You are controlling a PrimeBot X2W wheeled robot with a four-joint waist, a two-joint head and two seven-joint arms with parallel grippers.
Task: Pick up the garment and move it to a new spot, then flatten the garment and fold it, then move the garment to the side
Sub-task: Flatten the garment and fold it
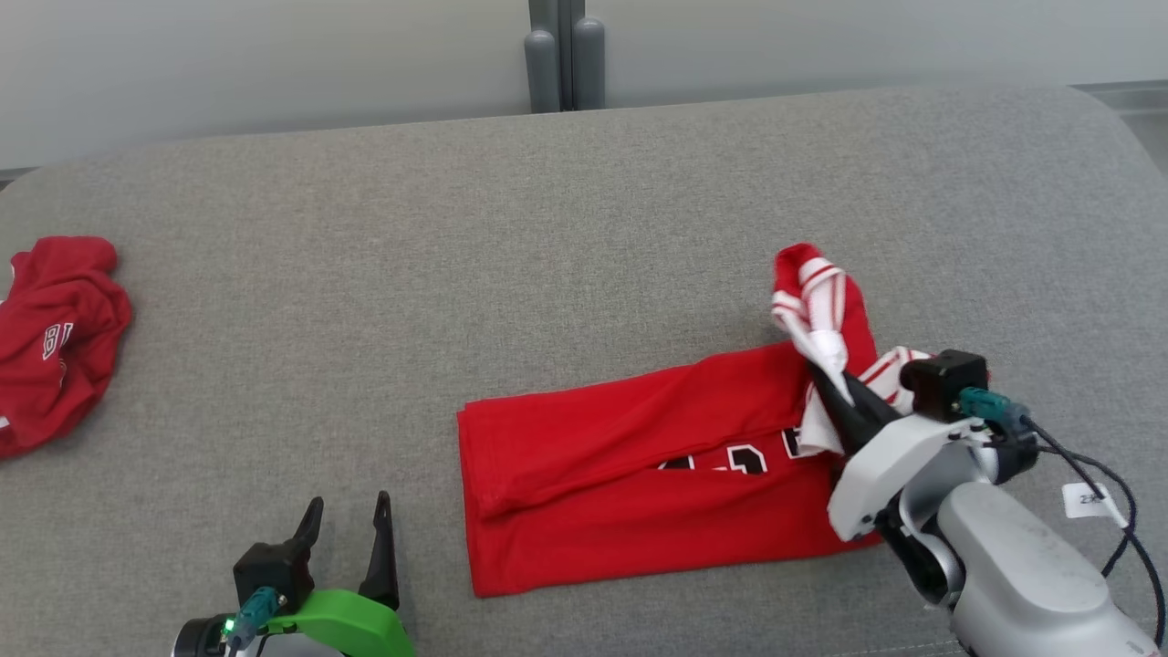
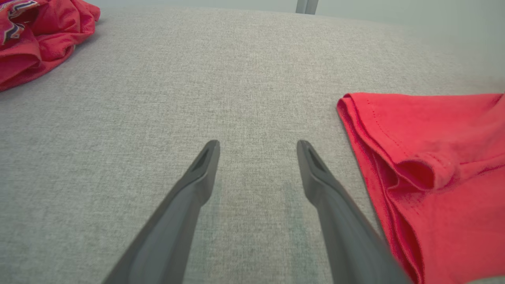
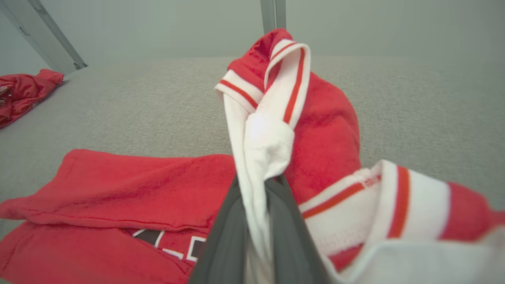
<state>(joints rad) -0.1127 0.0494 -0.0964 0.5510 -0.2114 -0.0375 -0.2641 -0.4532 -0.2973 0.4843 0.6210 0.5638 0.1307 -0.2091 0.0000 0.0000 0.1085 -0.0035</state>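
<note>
A bright red folded jersey (image 1: 639, 520) has white ribbed trim striped in red and black numerals edged white. The fabric worktop (image 1: 456, 228) is flecked grey. At left, a crumpled red cloth garment (image 1: 55, 338) bears white lettering. The left tool (image 1: 349, 500) has black fingers and a green mount.

The head camera looked down on the folded garment (image 1: 639, 484) from above, the left wrist camera faced forward low beside its hem end, and the right wrist camera sat close against its raised end, all three sharing it.

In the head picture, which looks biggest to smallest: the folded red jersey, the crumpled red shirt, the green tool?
1. Folded red jersey.
2. Crumpled red shirt and left tool: about alike, both cut off by the picture's edge.
</note>
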